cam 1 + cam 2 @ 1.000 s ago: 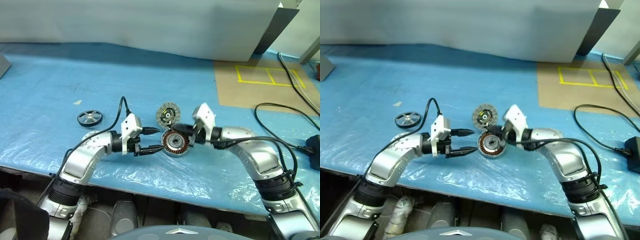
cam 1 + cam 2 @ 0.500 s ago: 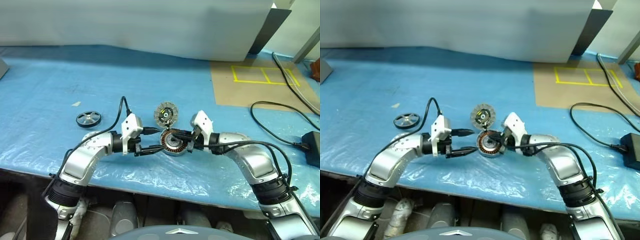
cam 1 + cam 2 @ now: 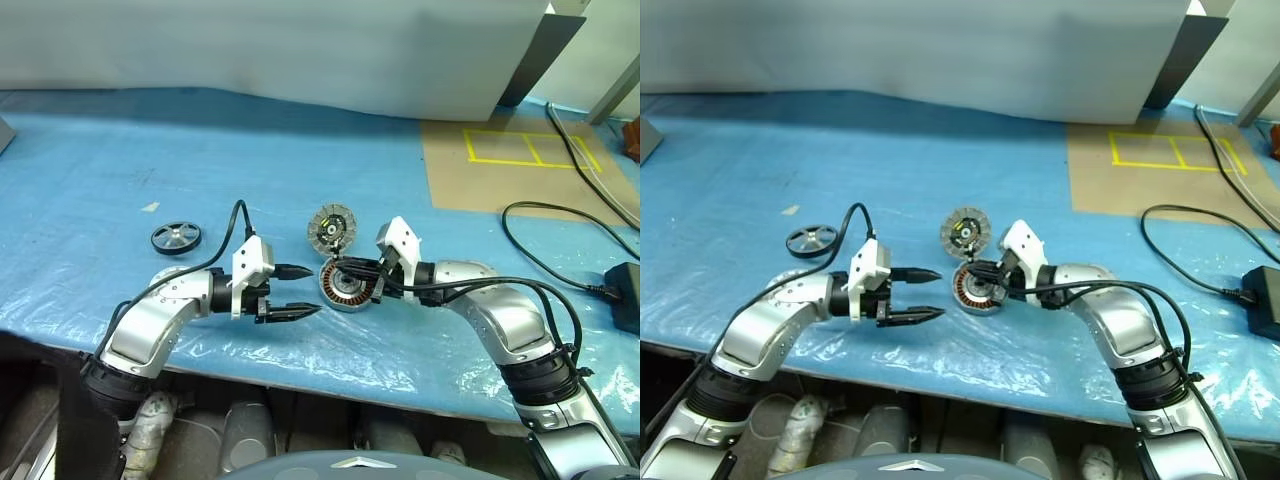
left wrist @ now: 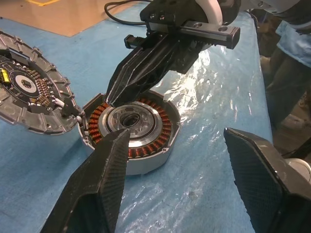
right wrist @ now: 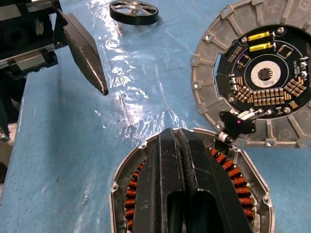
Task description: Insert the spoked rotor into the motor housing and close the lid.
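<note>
My right gripper (image 3: 347, 266) is clenched, tips over the motor housing (image 3: 343, 286) at frame centre, grasping nothing. My left gripper (image 3: 300, 291) is spread wide, empty, just left of it. Lid (image 3: 333, 228) is flipped open behind the housing. Spoked rotor (image 3: 177, 238) lies well left on the blue table (image 3: 120, 160).

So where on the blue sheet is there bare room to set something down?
Bare sheet runs behind the spoked rotor, and between the lid and the brown panel. It is crowded around the motor housing, with the left gripper and right gripper.
</note>
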`<act>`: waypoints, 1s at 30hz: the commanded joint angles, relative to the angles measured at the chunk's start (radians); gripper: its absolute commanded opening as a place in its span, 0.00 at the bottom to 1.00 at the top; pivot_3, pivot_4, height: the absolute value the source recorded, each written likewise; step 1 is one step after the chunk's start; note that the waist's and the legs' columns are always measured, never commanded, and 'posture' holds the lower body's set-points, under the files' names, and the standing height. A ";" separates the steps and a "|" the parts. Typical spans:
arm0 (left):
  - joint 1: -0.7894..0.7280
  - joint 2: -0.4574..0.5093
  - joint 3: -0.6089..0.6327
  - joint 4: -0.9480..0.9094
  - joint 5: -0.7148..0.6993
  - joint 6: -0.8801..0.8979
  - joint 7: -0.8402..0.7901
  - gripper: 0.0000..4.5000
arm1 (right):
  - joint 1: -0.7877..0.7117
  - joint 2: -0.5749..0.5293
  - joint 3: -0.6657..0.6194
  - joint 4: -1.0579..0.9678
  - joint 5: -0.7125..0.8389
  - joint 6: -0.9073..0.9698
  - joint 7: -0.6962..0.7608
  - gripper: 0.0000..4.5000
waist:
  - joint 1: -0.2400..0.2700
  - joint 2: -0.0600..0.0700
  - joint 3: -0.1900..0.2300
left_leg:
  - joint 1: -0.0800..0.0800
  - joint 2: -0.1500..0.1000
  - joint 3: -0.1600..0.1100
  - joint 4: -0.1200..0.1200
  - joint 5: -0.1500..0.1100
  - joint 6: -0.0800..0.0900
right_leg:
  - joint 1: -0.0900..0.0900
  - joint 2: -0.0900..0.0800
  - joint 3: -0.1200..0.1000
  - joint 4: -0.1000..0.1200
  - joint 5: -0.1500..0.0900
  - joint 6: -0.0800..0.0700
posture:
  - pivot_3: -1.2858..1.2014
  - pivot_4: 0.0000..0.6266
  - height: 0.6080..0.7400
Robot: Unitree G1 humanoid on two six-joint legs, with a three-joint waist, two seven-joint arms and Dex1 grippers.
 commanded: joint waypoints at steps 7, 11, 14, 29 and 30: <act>-0.002 0.001 -0.005 0.000 0.020 -0.047 -0.003 0.73 | 0.013 -0.050 0.142 0.081 -0.164 -0.092 0.004 0.01 | 0.000 0.000 0.000 | 0.000 0.000 0.000 0.000 0.000 0.000 | 0.000 0.000 0.000 0.001 0.000 0.000 | 0.52 0.24 1.00; -0.005 -0.010 0.000 0.005 0.014 -0.043 0.009 0.73 | 0.053 -0.065 0.146 0.094 -0.158 -0.120 0.022 0.01 | 0.001 0.000 -0.002 | 0.005 -0.001 0.000 -0.002 0.000 0.000 | 0.005 -0.001 0.000 0.000 0.000 0.001 | 0.52 0.24 1.00; -0.003 -0.012 0.000 0.017 0.019 -0.050 0.005 0.73 | 0.027 -0.053 0.083 0.113 -0.137 -0.117 0.014 0.01 | 0.000 0.000 -0.002 | 0.009 0.000 0.000 -0.003 0.000 0.000 | 0.010 -0.001 -0.001 -0.002 -0.001 0.000 | 0.52 0.24 1.00; 0.007 -0.015 -0.005 0.048 0.030 -0.086 -0.011 0.73 | -0.055 -0.079 0.035 0.011 -0.087 -0.076 0.077 0.01 | 0.000 0.001 -0.001 | 0.006 0.000 0.000 -0.002 0.000 0.000 | 0.006 0.000 0.000 -0.001 0.000 0.000 | 0.52 0.24 1.00; 0.007 -0.014 -0.005 0.050 0.029 -0.088 -0.013 0.73 | -0.062 -0.095 0.046 0.013 -0.100 -0.089 0.090 0.01 | 0.000 0.001 -0.001 | 0.005 0.000 0.000 -0.002 0.000 0.000 | 0.005 0.000 0.000 -0.001 0.000 0.000 | 0.52 0.24 1.00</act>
